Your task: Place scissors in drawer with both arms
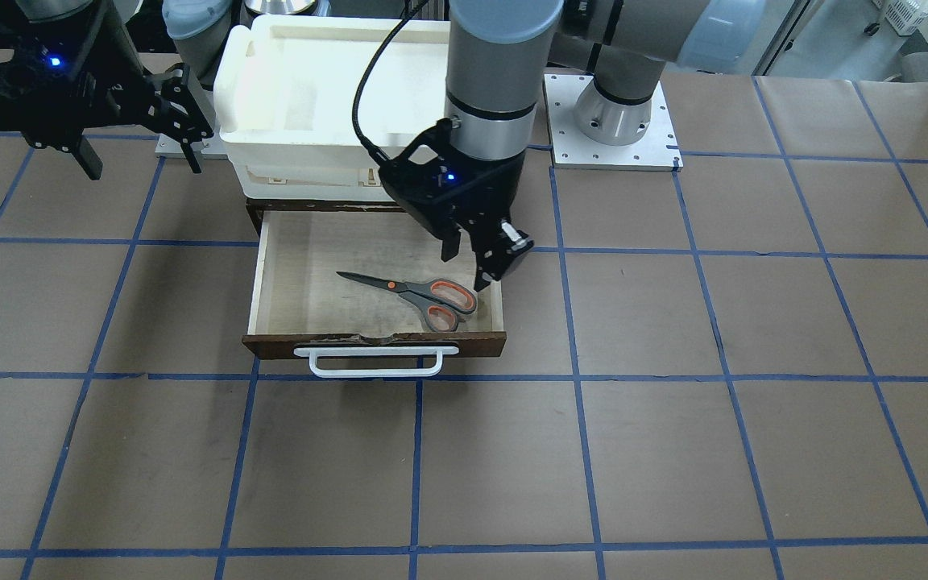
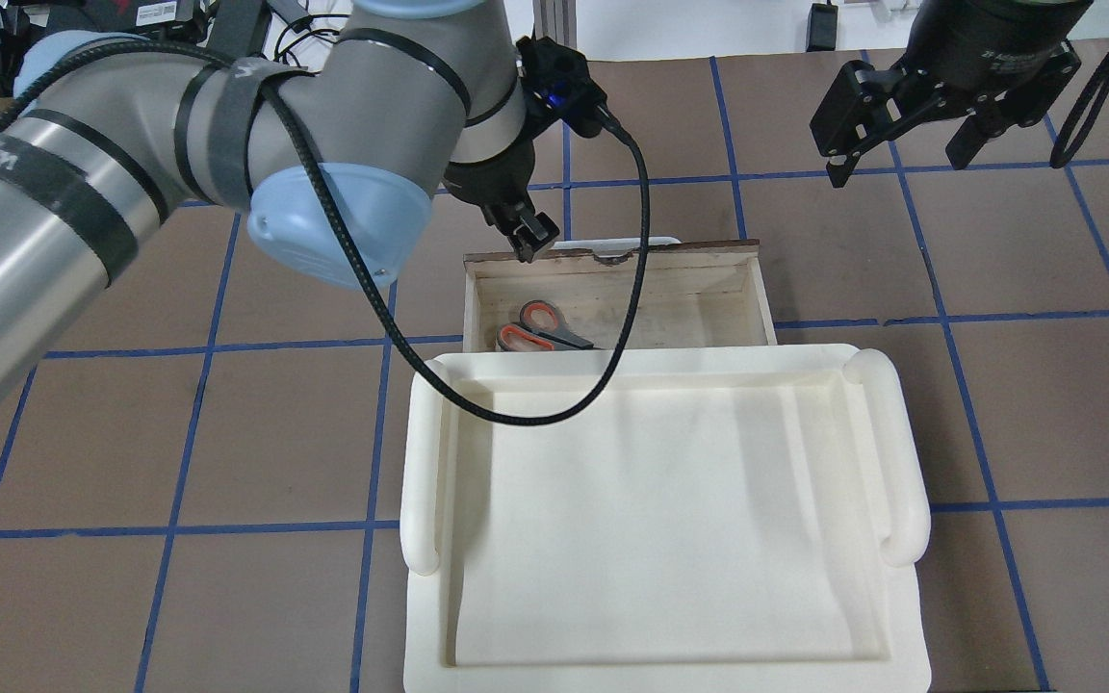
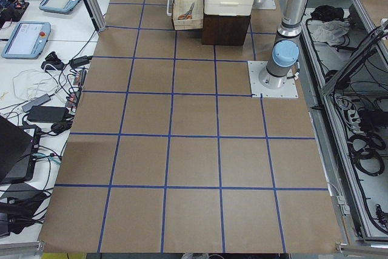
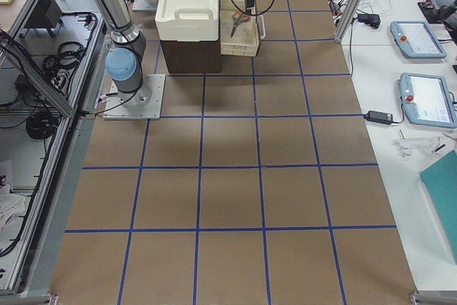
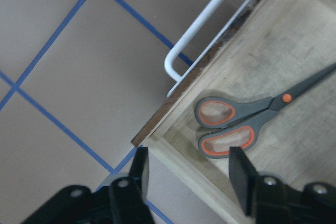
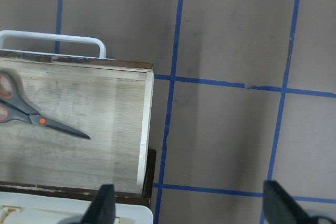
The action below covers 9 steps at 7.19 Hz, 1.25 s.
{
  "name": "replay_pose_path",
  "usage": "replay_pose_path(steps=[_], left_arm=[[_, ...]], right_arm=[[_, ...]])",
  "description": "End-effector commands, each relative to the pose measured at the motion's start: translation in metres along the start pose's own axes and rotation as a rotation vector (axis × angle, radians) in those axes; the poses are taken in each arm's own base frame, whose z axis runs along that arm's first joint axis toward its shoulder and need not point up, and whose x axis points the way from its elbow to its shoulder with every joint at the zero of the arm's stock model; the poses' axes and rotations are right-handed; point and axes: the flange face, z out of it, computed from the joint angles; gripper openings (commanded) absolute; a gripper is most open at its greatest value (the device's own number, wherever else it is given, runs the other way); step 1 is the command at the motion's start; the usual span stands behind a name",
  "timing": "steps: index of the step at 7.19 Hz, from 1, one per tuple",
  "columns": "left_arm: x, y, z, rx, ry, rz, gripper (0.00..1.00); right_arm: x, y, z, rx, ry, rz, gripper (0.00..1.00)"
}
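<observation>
Left gripper hangs at the centre of the front-facing view, over the right-hand edge of the pulled-out drawer, its jaws parted and holding nothing. Scissors lie flat on the drawer floor toward its lower right, loops nearest the gripper, blades pointing to the frame's left. Right gripper hovers in the upper left of the frame, spread wide and empty.

Scissors lie in drawer, handles nr left tool. Tray behind & above drawer; right tool well apart.
</observation>
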Motion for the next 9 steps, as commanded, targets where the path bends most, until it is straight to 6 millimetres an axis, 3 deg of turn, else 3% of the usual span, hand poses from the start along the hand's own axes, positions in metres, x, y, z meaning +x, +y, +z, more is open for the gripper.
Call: replay_pose_path(steps=[1,3,7,9], left_arm=[[-0.064,0.025,-0.020,0.023,-0.032,-0.422,1.00],[-0.115,0.059,-0.027,0.005,-0.058,-0.648,1.00],[-0.132,0.099,-0.048,-0.082,-0.028,-0.723,1.00],[-0.155,0.118,-0.051,-0.085,-0.025,-0.781,1.00]], right_arm=[[0.000,0.000,0.000,0.002,0.000,-0.003,1.00],[0.001,0.000,0.000,0.000,0.001,-0.002,1.00],[0.000,0.000,0.000,-0.001,-0.001,0.003,1.00],[-0.004,0.003,0.001,-0.008,-0.002,0.005,1.00]])
